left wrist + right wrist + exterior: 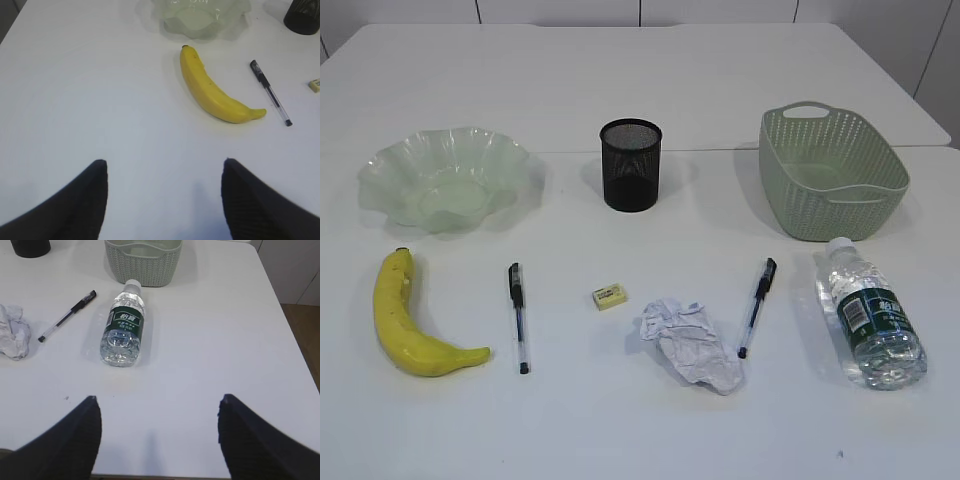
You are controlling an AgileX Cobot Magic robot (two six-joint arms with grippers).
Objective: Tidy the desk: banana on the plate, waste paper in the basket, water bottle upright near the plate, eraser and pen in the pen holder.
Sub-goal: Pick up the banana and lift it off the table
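Note:
A yellow banana (408, 322) lies at the front left, below the clear wavy plate (390, 170). Two pens lie flat: one (517, 315) right of the banana, one (757, 305) left of the lying water bottle (870, 315). A small yellow eraser (609, 297) and crumpled waste paper (692, 343) lie mid-table. The black mesh pen holder (631, 165) and green basket (860, 190) stand behind. My left gripper (162, 165) is open, short of the banana (212, 90). My right gripper (157, 402) is open, short of the bottle (123, 325). Neither gripper shows in the exterior view.
The table's front edge runs just under my right gripper, and its right edge (290, 335) drops to the floor. A seam (720, 150) between two tabletops runs behind the plate, the holder and the basket.

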